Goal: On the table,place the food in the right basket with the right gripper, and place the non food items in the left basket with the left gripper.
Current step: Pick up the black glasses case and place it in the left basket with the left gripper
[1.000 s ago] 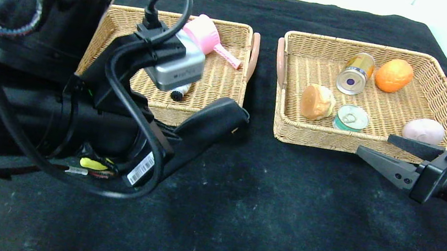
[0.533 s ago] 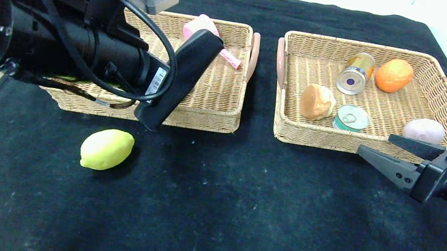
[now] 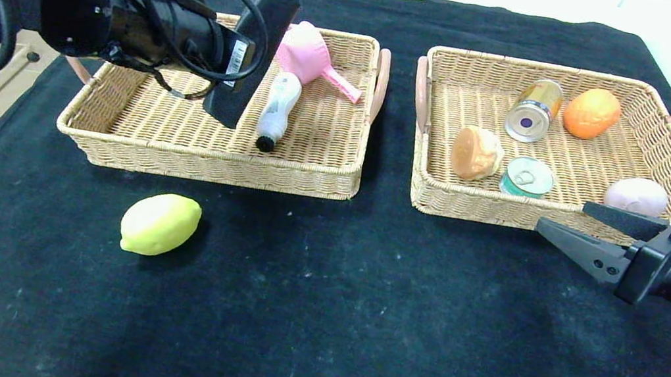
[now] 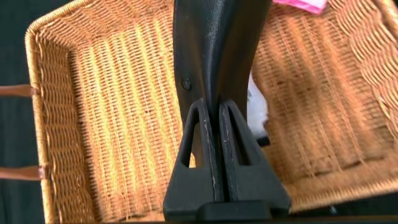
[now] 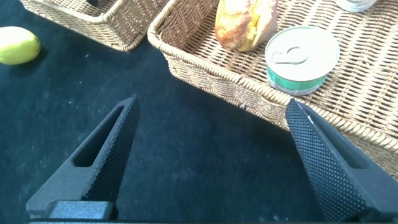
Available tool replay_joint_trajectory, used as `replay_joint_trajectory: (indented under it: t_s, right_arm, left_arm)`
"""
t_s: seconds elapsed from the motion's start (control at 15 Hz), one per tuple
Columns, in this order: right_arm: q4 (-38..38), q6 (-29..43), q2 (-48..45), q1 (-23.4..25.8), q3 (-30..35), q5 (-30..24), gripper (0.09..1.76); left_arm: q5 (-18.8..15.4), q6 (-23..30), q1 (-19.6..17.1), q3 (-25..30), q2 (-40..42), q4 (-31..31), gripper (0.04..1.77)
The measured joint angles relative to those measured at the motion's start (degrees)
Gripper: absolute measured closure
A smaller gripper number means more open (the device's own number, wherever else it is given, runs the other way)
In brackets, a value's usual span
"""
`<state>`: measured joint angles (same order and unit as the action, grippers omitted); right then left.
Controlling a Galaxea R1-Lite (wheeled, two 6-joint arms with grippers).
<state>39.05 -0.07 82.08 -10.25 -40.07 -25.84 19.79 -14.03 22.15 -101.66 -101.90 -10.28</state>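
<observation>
left arm [image 3: 134, 19]: black round tube, looped black cables, white barcode sticker
left tool [image 4: 217, 134]: black ribbed wedges
right tool [image 5: 208, 165]: black, dimpled inner faces, screw heads

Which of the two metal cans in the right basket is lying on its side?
The gold drink can with the silver top, toward the far wall of the right wicker basket. The short green-sided tin nearer the front stands upright, pull-ring lid facing up.

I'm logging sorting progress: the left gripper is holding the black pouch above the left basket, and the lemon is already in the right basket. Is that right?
Not quite. The lemon is not in the right basket; the head view shows it lying on the table in front of the left basket. The rest holds: the left gripper is shut on the black pouch above the left basket.
</observation>
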Motion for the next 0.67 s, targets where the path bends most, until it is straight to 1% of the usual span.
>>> replay_joint_trajectory:
  t_s: [0.13, 0.27, 0.33, 0.53, 0.67]
  right_arm:
    - [0.00, 0.00, 0.02, 0.00, 0.00, -0.01, 0.14]
    - [0.00, 0.00, 0.02, 0.00, 0.00, 0.00, 0.14]
    - [0.00, -0.02, 0.02, 0.00, 0.00, -0.01, 0.14]
    - [0.00, 0.02, 0.02, 0.00, 0.00, -0.01, 0.14]
    - [0.09, 0.00, 0.13, 0.00, -0.02, 0.00, 0.14]
  left_arm:
    - [0.79, 0.04, -1.21, -1.65, -1.96, 1.07, 1.65]
    - [1.77, -0.10, -1.71, -2.23, -3.55, 4.05, 1.65]
    - [2.43, -0.18, -1.93, -2.30, -4.16, 4.27, 1.65]
    - [2.58, -0.22, -1.97, -2.41, -4.91, 4.17, 1.17]
    - [2.65, -0.22, -2.04, -2.36, -5.01, 4.11, 0.93]
